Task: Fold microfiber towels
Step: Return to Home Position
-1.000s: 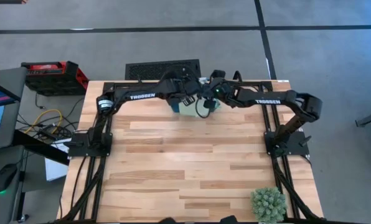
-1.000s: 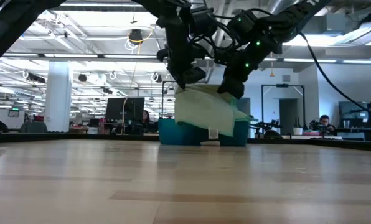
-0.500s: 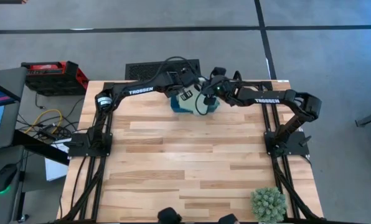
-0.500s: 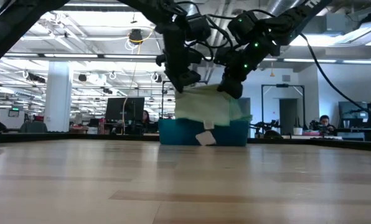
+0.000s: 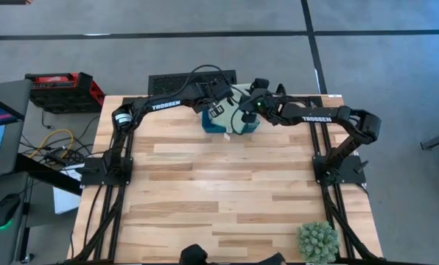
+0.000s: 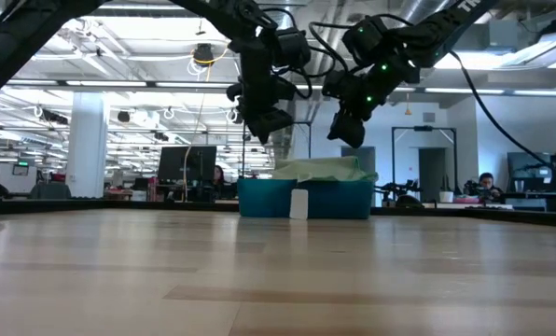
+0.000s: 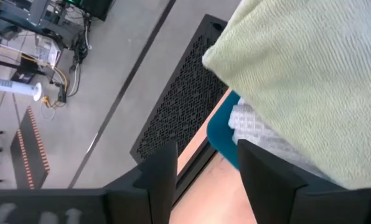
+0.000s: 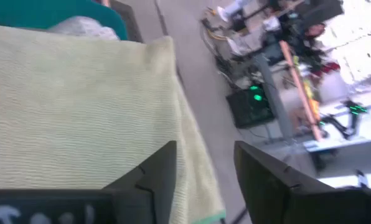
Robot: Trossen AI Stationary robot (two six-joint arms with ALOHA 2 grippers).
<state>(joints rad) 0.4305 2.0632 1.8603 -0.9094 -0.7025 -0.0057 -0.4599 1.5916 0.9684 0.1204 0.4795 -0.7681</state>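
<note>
the green towel is seen lying folded on top of the teal bin, at the middle of the low view and at the upper centre of the high view, by the far edge of the table. in the left wrist view a pale grey towel is shown beneath the green one, inside the bin. both grippers are held above the bin with clear air under them. the left gripper is placed over the bin's left part in the low view. the right gripper is placed over its right part and a little lower, so it is judged the nearer to the cloth. the fingers of each are spread apart and nothing is held between them, as is shown in both wrist views. the towel is thus found straight below the fingers and apart from them, its long side laid across the bin from left to right in the low view. a retreat is judged to call for each arm to be drawn up and back toward its own side, so that the loose top fold is not caught.
</note>
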